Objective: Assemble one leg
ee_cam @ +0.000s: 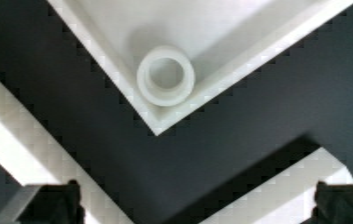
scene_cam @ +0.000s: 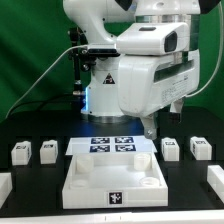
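Note:
The white square tabletop (scene_cam: pixel 75 178) lies at the front centre, hollow side up. In the wrist view one of its corners shows with a round screw hole (ee_cam: pixel 166 76). Two white legs (scene_cam: pixel 22 152) (scene_cam: pixel 48 150) lie at the exterior view's left, and two more (scene_cam: pixel 171 148) (scene_cam: pixel 199 148) at its right. My gripper (scene_cam: pixel 148 128) hangs above the table off the tabletop's front corner, toward the exterior view's right. In the wrist view the gripper (ee_cam: pixel 196 205) is open and empty, its dark fingertips (ee_cam: pixel 48 205) wide apart over the black table.
The marker board (scene_cam: pixel 112 145) lies flat just behind the tabletop. White parts sit at the left edge (scene_cam: pixel 5 185) and the right edge (scene_cam: pixel 215 180) of the exterior view. The arm's base stands behind, before a green backdrop.

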Available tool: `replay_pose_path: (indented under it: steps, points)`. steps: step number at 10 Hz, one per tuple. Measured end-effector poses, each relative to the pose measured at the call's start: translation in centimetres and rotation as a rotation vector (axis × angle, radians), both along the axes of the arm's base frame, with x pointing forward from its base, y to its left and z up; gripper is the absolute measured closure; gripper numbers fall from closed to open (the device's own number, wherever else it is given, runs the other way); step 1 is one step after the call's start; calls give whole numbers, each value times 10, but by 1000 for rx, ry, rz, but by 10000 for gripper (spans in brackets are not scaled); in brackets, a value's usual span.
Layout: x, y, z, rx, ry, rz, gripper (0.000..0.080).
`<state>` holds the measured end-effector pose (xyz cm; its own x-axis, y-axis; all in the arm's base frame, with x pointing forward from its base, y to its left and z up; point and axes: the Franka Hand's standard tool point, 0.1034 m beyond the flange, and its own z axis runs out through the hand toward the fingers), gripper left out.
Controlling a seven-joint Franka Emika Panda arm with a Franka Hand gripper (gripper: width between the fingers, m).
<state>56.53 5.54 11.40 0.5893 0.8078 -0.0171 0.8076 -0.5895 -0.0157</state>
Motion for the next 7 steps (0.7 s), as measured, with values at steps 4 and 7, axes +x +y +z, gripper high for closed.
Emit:
replay_pose_path:
  steps: [4, 7]
  points:
    - [-45, -23, -16, 3, -50, 685, 150]
    - [-45, -25, -17, -1, -46, 729, 150]
